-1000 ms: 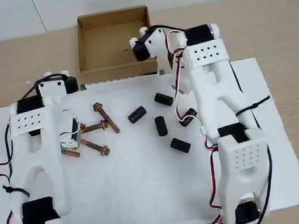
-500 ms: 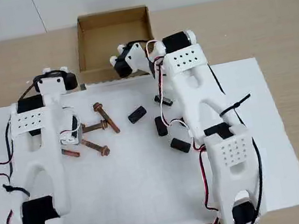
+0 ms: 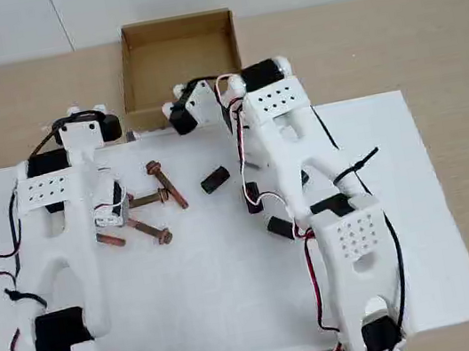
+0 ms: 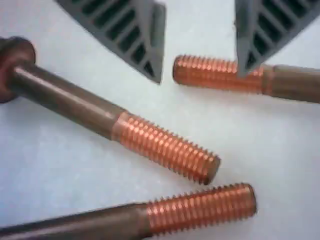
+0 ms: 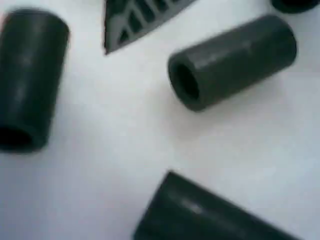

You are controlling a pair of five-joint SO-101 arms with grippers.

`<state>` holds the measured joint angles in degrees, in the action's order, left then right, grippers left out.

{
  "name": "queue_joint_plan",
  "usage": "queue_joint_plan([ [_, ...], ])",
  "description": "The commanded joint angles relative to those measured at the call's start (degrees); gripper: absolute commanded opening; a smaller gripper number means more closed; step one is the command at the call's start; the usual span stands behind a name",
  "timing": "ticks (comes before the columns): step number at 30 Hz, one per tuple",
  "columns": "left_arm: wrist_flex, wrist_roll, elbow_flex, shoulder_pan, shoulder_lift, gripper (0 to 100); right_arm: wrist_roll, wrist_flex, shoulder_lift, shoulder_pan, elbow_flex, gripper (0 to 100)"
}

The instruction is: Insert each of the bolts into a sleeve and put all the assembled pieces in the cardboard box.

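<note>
The left gripper hangs low over the brown steel bolts with coppery threads towards the table's left side. Its grey ribbed fingers are spread above one threaded end, probably to pinch it. The right gripper hovers close over the short black cylindrical sleeves mid-table; I cannot tell whether it is spread or closed. The open brown cardboard box sits at the white sheet's far edge, with no assembled piece inside. The right arm overhangs some of the sleeves.

White plastic arms, black servos, red-black-white cables, perforated plates; left fingers dark grey, ribbed.
</note>
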<state>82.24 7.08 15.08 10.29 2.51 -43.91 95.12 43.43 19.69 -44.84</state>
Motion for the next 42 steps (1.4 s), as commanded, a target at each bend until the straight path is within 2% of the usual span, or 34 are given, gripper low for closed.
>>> queue_joint_plan([
  [1,-0.1,0.1,-2.2,0.4,-0.2,10,-0.8,-2.2,0.7,0.1,-2.6,18.4],
  [8,-0.1,0.1,-2.2,0.4,-0.2,10,-0.8,-2.9,4.2,-0.7,-2.6,17.5],
  [14,-0.1,0.1,-2.2,0.4,-0.2,9,-0.6,-3.0,6.3,-1.1,-2.6,4.9],
  [24,-0.1,0.0,-2.2,0.4,-0.2,9,0.3,-2.4,5.2,-1.1,-2.7,0.6],
  [33,-0.1,0.0,-2.2,0.4,-0.2,9,15.0,1.0,-3.7,-1.5,-2.7,0.4],
  [42,1.5,0.0,-2.4,-0.1,-0.4,9,27.3,3.9,-12.4,-7.4,-2.4,0.4],
])
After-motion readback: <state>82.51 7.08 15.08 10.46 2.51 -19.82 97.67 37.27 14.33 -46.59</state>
